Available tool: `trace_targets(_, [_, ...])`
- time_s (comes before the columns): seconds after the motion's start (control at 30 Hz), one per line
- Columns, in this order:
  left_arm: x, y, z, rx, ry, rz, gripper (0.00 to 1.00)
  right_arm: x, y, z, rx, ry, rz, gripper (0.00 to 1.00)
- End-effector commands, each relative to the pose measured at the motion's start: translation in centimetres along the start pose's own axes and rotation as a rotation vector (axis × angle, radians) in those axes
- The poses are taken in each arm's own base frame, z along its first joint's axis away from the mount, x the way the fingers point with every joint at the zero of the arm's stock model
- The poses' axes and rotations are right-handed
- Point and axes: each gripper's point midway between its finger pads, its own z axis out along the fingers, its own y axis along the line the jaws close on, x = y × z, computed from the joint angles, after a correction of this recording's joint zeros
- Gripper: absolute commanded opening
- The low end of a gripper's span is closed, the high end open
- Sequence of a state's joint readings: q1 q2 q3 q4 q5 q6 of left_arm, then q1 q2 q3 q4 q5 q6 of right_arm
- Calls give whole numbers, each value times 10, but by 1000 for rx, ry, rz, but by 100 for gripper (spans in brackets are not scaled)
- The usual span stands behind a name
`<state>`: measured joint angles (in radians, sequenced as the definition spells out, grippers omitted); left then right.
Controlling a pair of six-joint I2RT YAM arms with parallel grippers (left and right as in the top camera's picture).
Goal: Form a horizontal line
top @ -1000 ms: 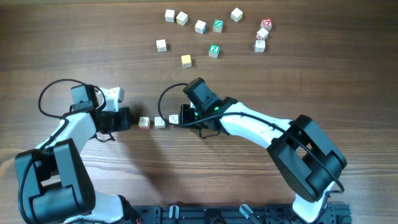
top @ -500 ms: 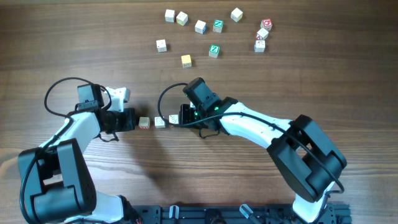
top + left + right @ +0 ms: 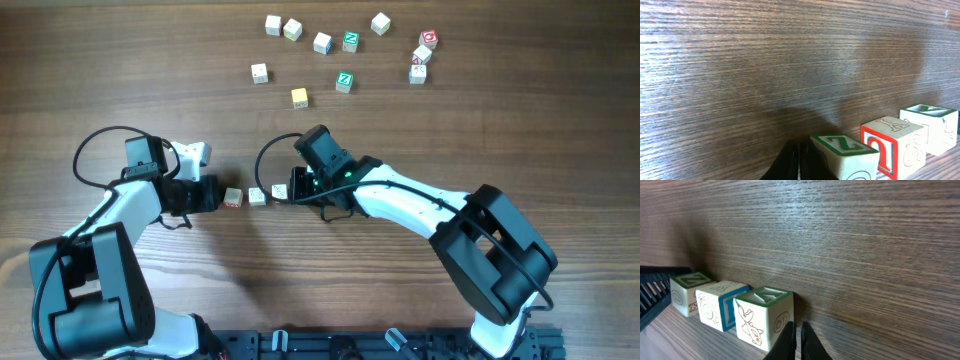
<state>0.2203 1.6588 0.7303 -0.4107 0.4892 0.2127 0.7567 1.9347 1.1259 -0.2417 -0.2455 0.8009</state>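
Observation:
Three small pale wooden letter cubes form a short row: left cube point(image 3: 232, 198), middle cube point(image 3: 257, 196), right cube point(image 3: 279, 192). My left gripper point(image 3: 212, 193) is shut and empty, with its tips against the left end of the row. In the left wrist view its fingers point(image 3: 799, 162) sit beside the green-Z cube point(image 3: 845, 155); the red-marked cube point(image 3: 892, 142) comes after it. My right gripper point(image 3: 295, 188) is shut and empty at the right end. In the right wrist view its fingers point(image 3: 797, 340) touch the nearest cube point(image 3: 765, 317), and the cubes look side by side.
Several loose cubes lie scattered at the back of the wooden table. They include a yellow-topped one point(image 3: 299, 97), green-topped ones point(image 3: 344, 81) point(image 3: 350, 41), and a red-marked cluster point(image 3: 422, 54) at the back right. Both arms lie low across the front half.
My left gripper has moved right, closing up to the left end of the row. The left cube has been nudged and turned slightly. The right arm and the other cubes have not visibly moved.

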Motion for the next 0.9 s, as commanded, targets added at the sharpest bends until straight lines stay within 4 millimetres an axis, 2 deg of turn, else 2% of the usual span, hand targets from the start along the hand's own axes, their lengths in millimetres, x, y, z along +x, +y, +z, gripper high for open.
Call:
trace_targets(0.0, [11, -3, 6, 23, 33, 5, 8, 3, -11, 9, 30, 7, 29, 6])
trace_targets(0.77, [11, -3, 6, 20, 35, -156, 4, 9, 1, 10, -32, 44, 10, 4])
trace_targets(0.87, [11, -4, 6, 27, 35, -155, 5, 12, 11, 10, -88, 68, -44, 5])
